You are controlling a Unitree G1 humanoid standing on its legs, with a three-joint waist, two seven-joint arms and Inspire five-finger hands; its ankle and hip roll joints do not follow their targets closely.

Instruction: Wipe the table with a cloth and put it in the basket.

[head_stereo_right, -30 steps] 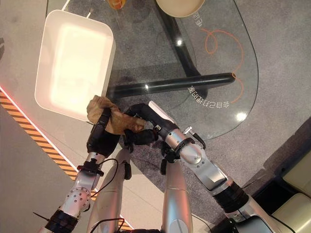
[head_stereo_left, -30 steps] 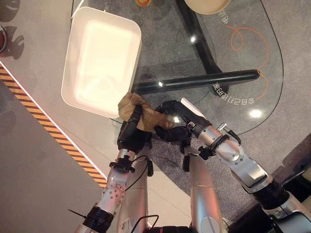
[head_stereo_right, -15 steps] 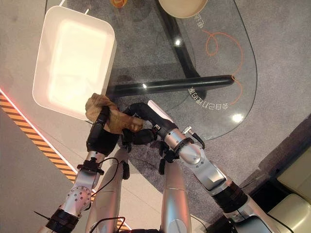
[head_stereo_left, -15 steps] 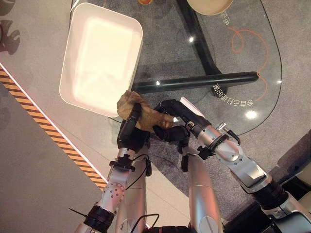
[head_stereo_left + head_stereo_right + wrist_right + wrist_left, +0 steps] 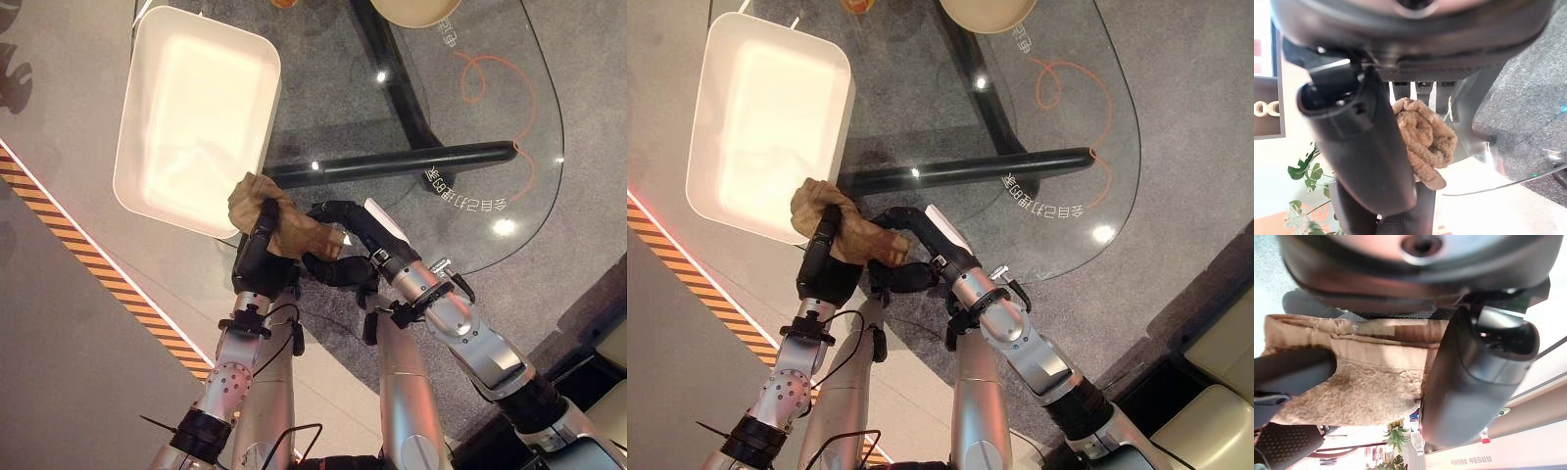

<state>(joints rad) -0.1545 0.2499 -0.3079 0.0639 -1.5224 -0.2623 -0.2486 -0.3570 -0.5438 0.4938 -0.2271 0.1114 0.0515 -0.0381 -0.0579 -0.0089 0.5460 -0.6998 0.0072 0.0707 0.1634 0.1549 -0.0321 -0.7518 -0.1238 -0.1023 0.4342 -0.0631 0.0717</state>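
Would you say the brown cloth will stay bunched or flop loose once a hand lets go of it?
The cloth looks soft and floppy: it bunches and folds between the left hand and right hand. Its fuzzy pile suggests it grips well, and probably weighs little.

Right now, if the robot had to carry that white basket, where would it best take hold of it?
Probably by the near short rim of the basket, coming from the robot's side. That edge overhangs the glass table, so fingers could curl under it. The left hand is busy holding the cloth, and the right hand is letting go of it.
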